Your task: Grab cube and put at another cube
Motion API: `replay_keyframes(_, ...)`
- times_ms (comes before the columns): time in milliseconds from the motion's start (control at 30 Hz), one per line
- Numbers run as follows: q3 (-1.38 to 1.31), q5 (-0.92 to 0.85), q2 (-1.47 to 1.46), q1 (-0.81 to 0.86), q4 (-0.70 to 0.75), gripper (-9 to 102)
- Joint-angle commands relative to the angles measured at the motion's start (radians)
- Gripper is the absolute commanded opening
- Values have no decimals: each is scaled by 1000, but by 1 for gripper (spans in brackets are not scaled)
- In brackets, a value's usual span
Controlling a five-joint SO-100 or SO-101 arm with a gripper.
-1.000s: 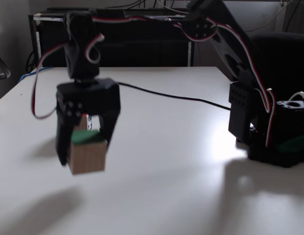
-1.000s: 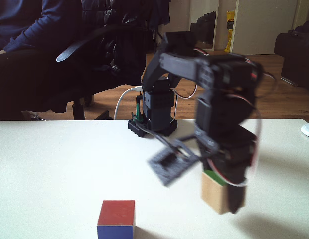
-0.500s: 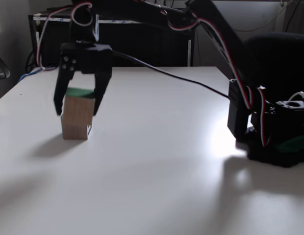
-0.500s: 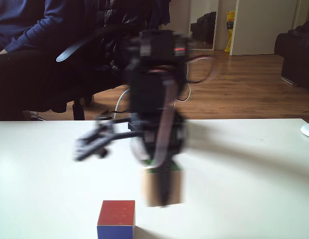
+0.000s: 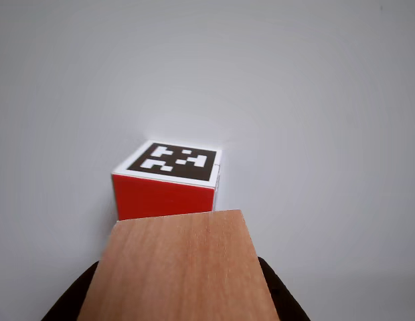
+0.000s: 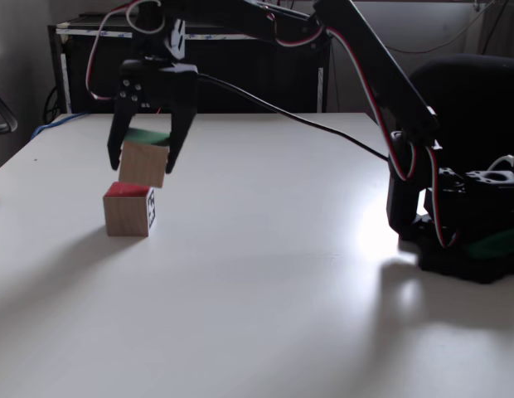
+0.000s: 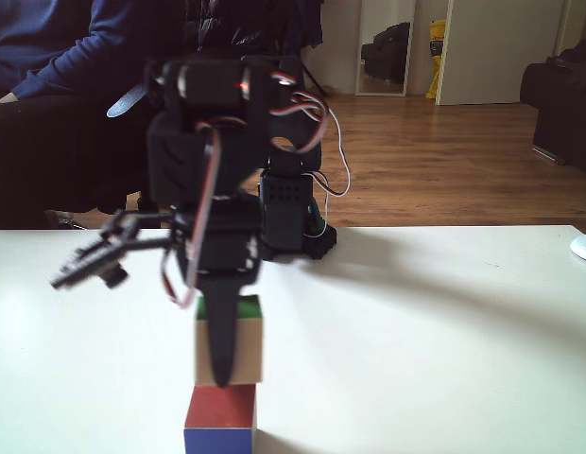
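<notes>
We've got the cube (image 6: 143, 163) pinched in our fingers (image 6: 147, 162), tilted, hovering just above another cube (image 6: 128, 210) at 9 o'clock on the tabletop (image 6: 265, 274). Grab's done; only lowering and letting go left.

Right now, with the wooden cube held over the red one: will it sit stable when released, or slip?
The wooden cube looks rigid with flat faces, so it probably won't roll. It hangs tilted in the gripper, so it may land on an edge and rock. In a fixed view it sits offset from the red cube, so tipping off seems possible.
</notes>
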Motion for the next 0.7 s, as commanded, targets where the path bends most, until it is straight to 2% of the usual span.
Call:
replay_keyframes(0, -60, -9, 75, 11, 6, 7)
replay_keyframes(667, -101, 31, 38, -9, 8, 7)
